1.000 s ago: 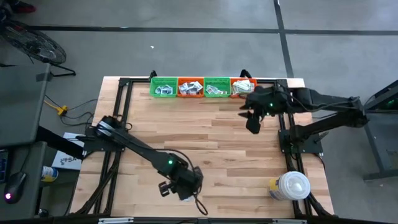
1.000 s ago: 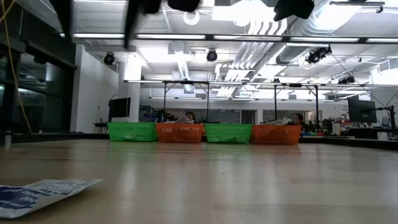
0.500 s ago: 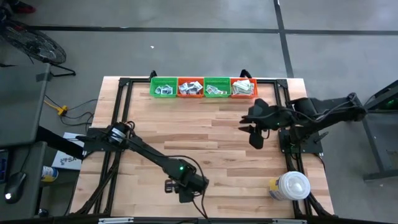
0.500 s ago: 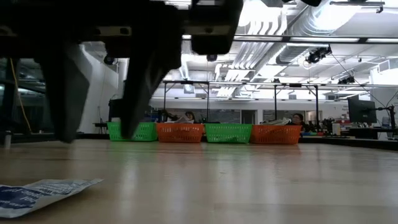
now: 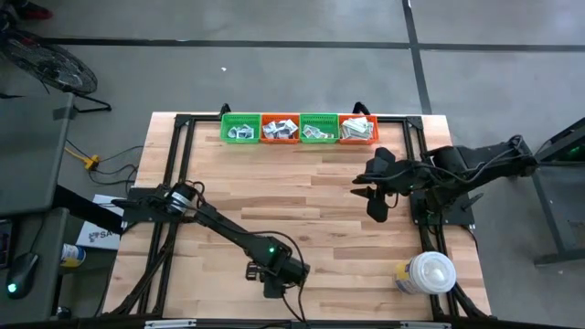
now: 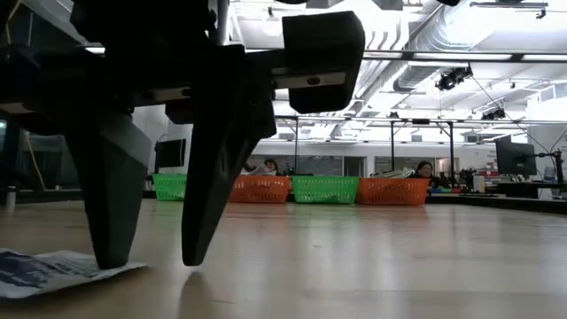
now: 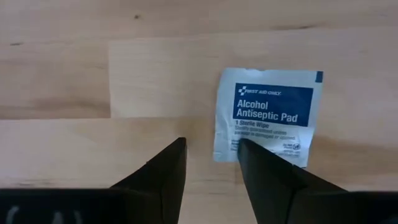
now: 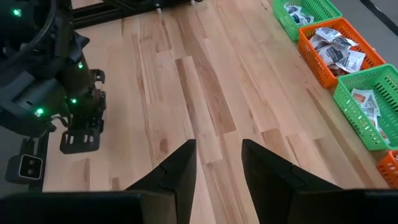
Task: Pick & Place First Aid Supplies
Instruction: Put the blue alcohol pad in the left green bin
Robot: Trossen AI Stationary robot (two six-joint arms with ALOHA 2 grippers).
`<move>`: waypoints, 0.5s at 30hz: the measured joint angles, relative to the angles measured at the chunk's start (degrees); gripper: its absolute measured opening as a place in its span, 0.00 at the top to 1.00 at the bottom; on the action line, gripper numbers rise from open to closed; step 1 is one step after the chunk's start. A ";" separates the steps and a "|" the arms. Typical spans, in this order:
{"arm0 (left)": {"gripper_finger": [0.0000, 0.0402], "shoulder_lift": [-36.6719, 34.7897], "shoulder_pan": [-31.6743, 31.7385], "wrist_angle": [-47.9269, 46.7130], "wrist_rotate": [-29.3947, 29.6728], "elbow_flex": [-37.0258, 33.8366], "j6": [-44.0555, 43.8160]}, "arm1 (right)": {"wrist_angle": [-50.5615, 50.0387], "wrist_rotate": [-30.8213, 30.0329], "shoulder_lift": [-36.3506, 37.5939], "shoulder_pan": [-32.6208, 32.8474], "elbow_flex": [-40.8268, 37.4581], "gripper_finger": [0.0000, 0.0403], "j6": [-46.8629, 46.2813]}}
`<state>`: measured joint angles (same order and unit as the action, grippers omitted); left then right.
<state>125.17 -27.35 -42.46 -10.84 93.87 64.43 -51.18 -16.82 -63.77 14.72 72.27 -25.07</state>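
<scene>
The left gripper [image 7: 211, 163] stands low over the pad packet [image 7: 267, 115] at the near desk [image 5: 320, 210] edge, jaws open, one tip on its border. It should shift sideways to straddle it before closing. The right gripper [image 8: 217, 163] waits open and empty.

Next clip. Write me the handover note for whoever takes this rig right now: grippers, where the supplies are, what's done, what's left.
Left gripper: open, down at the table's near edge, one finger resting on the edge of an antiseptic pad packet lying flat; not gripped.
Right gripper: open, empty, hanging over the table's right side.
Four baskets along the far edge, green and orange alternating, all holding packets.
Left: grip this packet and drop it in a basket.
White lidded container at the near right corner, untouched.
</scene>
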 joint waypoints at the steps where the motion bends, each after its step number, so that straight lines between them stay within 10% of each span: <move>1: 0.63 0.15 0.00 -0.06 -0.14 0.02 0.48 | -0.02 -0.06 0.00 0.00 0.00 0.70 -0.01; 15: 0.92 1.23 -0.07 -4.40 -1.73 -3.62 0.31 | -0.04 -1.52 0.00 0.00 0.00 0.70 0.62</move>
<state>126.39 -27.42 -46.86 -12.57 90.25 64.74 -51.22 -18.34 -63.77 14.72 72.27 -24.45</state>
